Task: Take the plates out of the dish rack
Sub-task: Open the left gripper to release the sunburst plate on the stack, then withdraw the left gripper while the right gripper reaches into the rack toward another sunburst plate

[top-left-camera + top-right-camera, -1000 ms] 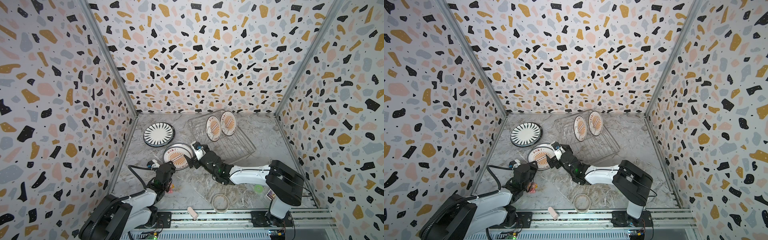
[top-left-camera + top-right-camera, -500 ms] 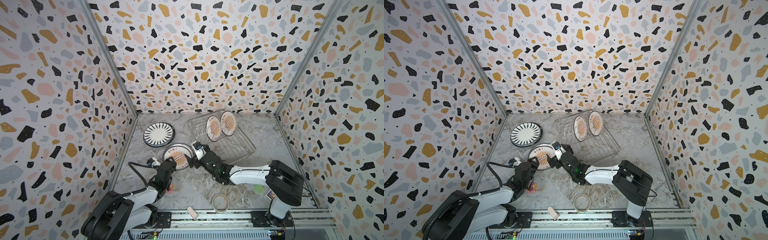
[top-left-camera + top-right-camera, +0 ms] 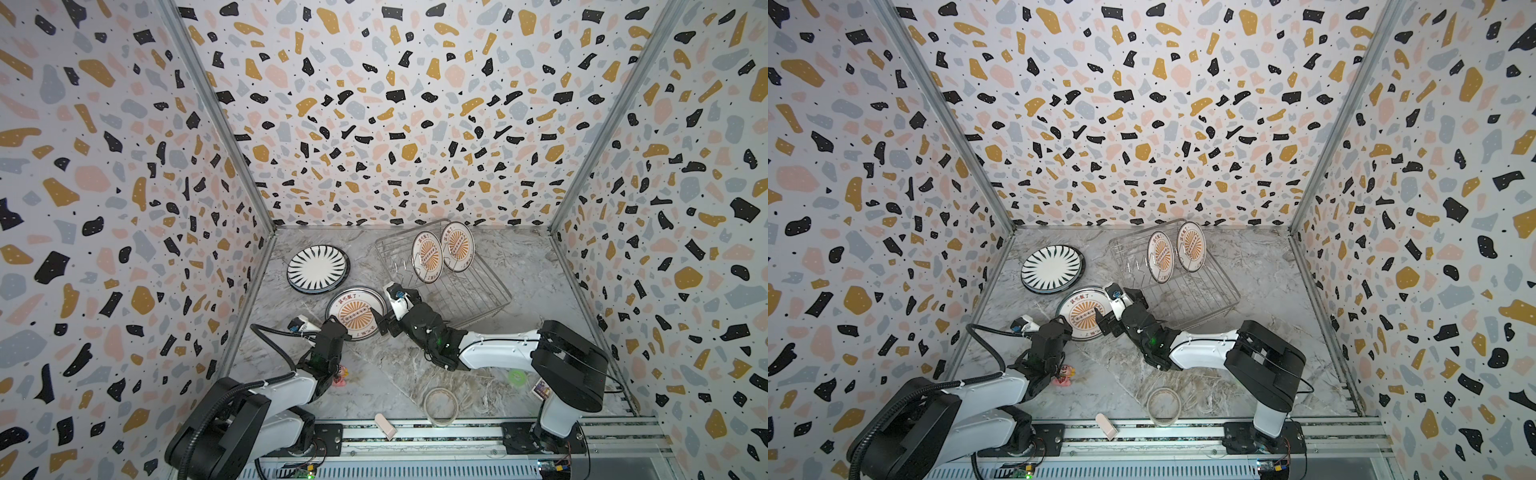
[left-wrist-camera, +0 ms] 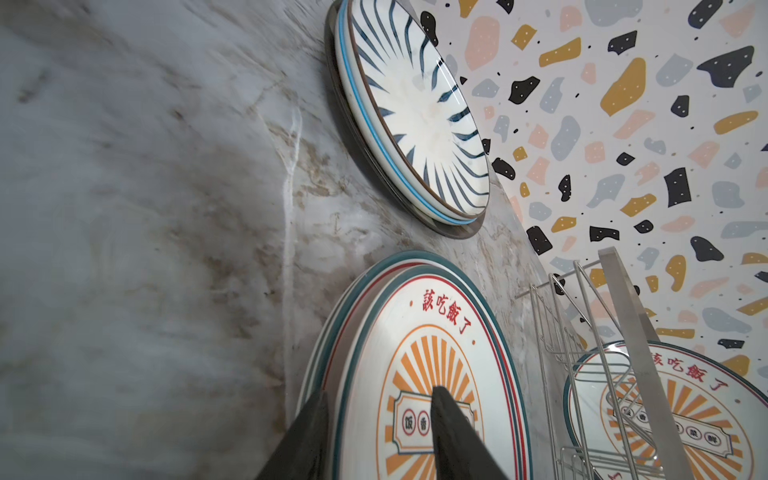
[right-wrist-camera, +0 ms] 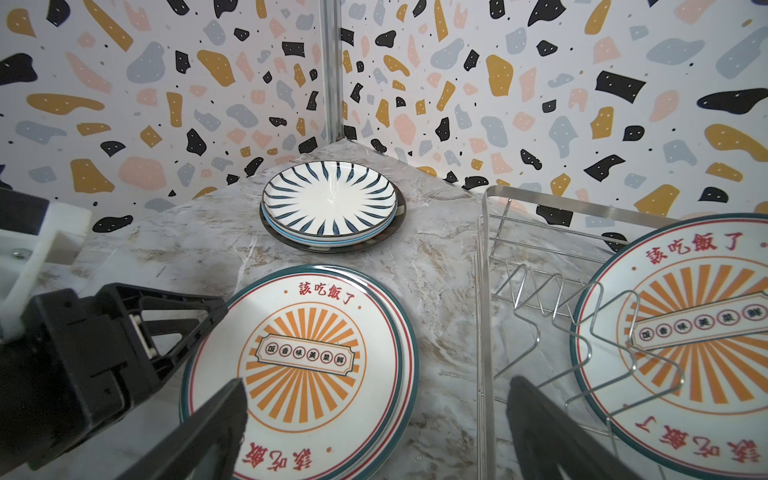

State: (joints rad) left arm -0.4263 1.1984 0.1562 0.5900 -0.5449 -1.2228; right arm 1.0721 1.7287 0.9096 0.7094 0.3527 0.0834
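Left wrist view, left jaws astride sunburst plate (image 4: 419,357) rim, grip unclear, right arm (image 3: 490,353) outstretched, right jaws spread empty.

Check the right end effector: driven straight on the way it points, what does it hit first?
Probably the patterned wall near the far left corner: the open right end effector points nearly level, above the plates on the marble. Depth is unclear; it might hit the striped plates first.

Striped plates (image 3: 317,268) white with dark radial lines, sunburst plates (image 3: 355,313) orange-rayed, red characters, teal rims, silver dish rack (image 3: 467,291), grey marbled table (image 3: 386,374)
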